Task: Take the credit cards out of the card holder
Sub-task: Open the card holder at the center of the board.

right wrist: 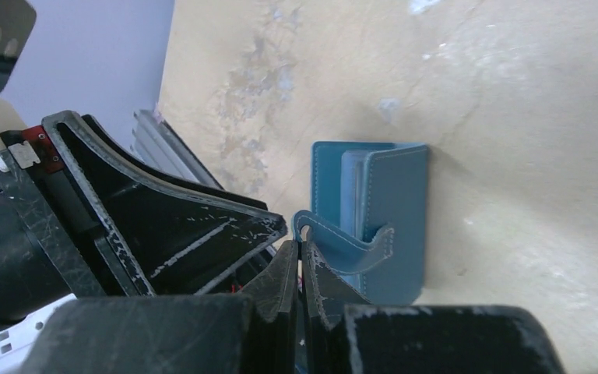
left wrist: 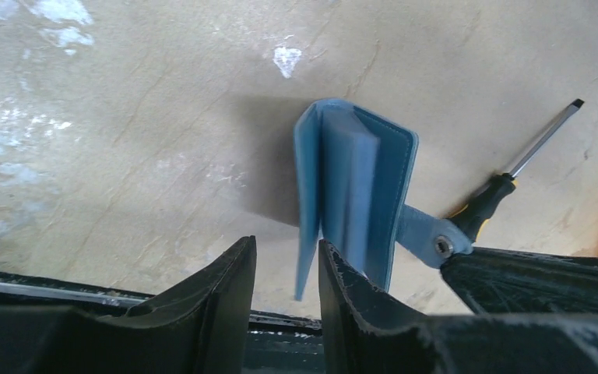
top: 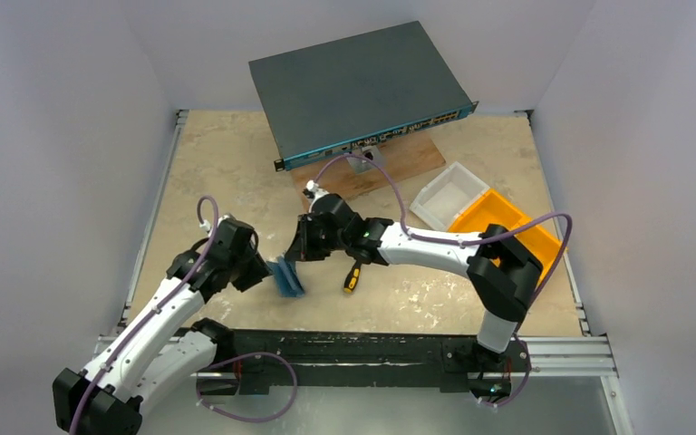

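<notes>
Inward reaches the right arm [top: 435, 243], right claw [right wrist: 300, 257] pinching the card holder [right wrist: 397, 195].

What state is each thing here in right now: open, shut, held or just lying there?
card holder: partly open, held by its strap.
right gripper: shut on that strap.
left gripper: open, one cover flap between its fingers.
screwdriver: lying flat on the table, untouched.

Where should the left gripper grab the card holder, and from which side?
Probably the loose outer cover, at its near edge, from the left: the card holder stands half open, the right gripper pinches its strap, and that cover edge sits between the left gripper's open jaws.
</notes>
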Tool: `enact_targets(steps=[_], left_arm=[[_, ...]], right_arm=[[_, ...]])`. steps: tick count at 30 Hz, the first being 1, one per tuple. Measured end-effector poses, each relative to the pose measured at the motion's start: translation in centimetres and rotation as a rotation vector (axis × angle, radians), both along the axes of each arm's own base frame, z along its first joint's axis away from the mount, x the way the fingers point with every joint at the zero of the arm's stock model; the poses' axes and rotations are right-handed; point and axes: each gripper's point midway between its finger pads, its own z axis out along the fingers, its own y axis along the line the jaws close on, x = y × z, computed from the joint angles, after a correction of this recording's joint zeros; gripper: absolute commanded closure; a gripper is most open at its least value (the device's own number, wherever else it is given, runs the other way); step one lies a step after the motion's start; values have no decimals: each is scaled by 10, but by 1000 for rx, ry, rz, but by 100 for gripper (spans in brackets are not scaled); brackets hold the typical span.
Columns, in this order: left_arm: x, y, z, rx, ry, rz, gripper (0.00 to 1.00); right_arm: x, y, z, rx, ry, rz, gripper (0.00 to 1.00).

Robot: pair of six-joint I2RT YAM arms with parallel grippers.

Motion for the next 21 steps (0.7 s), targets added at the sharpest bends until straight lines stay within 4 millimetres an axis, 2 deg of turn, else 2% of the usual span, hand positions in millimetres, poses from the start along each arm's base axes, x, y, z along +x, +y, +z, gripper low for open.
enact_targets(steps=[4,8,12,18,21], left_arm=[[-7,9,-1,37,7,-1,67],[-9,12,-3,51,13,2,71],[-11,13,-10,57,28,1,74],[-12,8,-23,54,78,-12,76],[-9,4,-28,46,87,-17,79]], right_arm=[[-13,18,-5,-24,3,41,100],[-18,15,-18,-72,23,44,100],[-5,0,-32,-125,22,-11,100],[12,-46,-78,-263,40,-85,100],[15,-56,-96,-317,45,-87,100]])
